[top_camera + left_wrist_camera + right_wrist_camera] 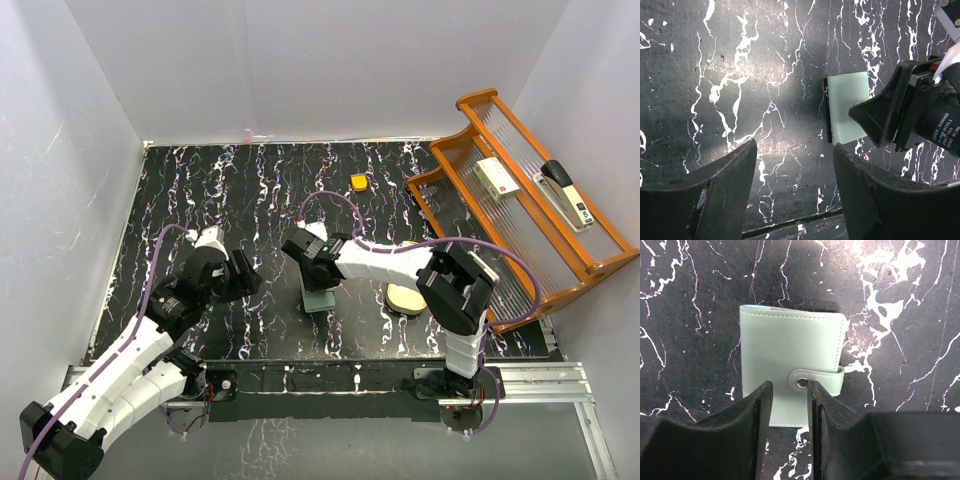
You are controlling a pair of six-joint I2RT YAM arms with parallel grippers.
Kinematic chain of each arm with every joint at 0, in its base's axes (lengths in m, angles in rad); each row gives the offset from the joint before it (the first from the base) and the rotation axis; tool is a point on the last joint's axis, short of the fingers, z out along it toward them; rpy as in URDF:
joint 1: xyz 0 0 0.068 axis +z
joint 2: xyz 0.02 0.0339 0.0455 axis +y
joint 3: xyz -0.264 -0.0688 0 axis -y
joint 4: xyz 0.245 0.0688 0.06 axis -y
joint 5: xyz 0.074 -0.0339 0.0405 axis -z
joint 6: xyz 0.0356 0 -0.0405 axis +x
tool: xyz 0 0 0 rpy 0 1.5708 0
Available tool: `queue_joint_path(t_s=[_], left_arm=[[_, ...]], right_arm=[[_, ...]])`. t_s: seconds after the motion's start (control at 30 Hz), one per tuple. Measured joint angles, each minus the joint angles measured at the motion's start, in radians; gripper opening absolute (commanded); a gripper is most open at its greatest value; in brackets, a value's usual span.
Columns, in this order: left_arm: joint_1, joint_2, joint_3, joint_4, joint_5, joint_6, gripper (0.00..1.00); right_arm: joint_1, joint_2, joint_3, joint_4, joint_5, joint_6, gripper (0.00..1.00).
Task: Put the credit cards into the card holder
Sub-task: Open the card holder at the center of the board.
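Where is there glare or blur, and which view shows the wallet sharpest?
Left wrist view: glare patch on the black white-veined table, pale sage-green bifold wallet washed out; right wrist view: wallet sharpest, stitching visible, dark fingers of the right tool soft; top view: evenly lit.

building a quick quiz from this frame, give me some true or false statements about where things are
1. The card holder lies closed, its snap tab fastened. True.
2. The left end effector grips the card holder. False: it is open over bare table, apart from the holder.
3. The right end effector is above the card holder. True.
4. The orange block sits in the tan dish. False: it lies on the table farther back, apart from the dish.
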Motion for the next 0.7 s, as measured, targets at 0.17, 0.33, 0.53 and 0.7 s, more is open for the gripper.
queue_joint_path(t_s=[0.17,0.33,0.53,0.7], left_arm=[[0.0,0.0,-0.021,0.014,0.016,-0.026,0.61],[0.0,0.007,-0.026,0.027,0.029,-0.045,0.61],[0.0,0.039,-0.041,0.057,0.05,-0.066,0.59],[0.0,0.076,-0.052,0.075,0.08,-0.076,0.57]], right_arm=[[0.0,0.007,-0.032,0.025,0.01,-0.009,0.29],[0.002,0.006,-0.042,0.032,0.031,-0.019,0.16],[0.002,-0.011,-0.065,0.05,0.055,-0.027,0.0],[0.002,-0.04,-0.103,0.088,0.056,-0.041,0.0]])
